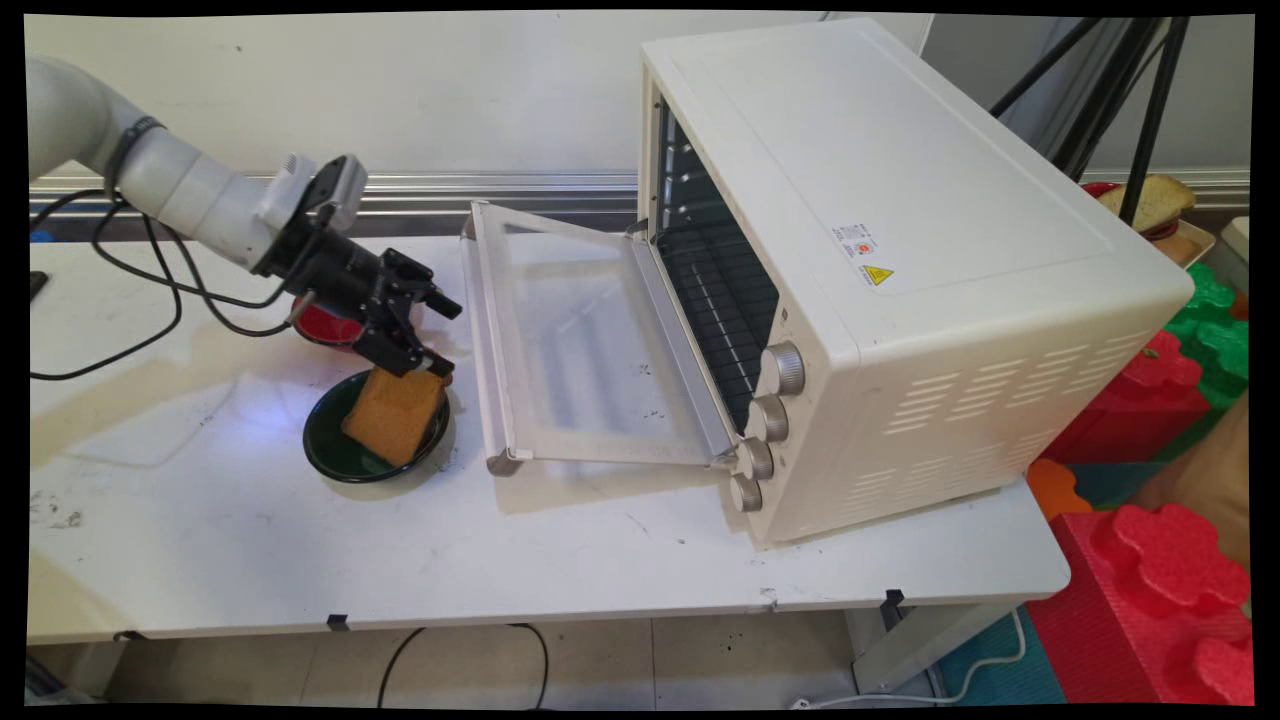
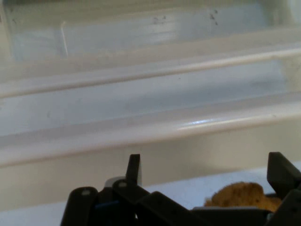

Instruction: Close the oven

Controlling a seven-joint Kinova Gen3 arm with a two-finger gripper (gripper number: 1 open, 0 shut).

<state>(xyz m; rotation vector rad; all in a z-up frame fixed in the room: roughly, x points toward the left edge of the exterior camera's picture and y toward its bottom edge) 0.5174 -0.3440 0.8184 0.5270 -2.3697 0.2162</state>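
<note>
Toast [image 1: 395, 415] is leaning in the green bowl [image 1: 340, 455] at the table's [image 1: 250, 540] near left; I'm seeing my gripper [image 1: 440, 335] spreading its fingers wide, the lower one touching the slice's top corner. Beyond, a red bowl [image 1: 325, 325] is sitting beside the oven's [image 1: 900, 250] lowered door [image 1: 570, 340].

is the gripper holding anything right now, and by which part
No, it is holding nothing. The black two-finger gripper has one finger at the top corner of the brown toast slice leaning in the dark green bowl; the other finger stands apart.
</note>
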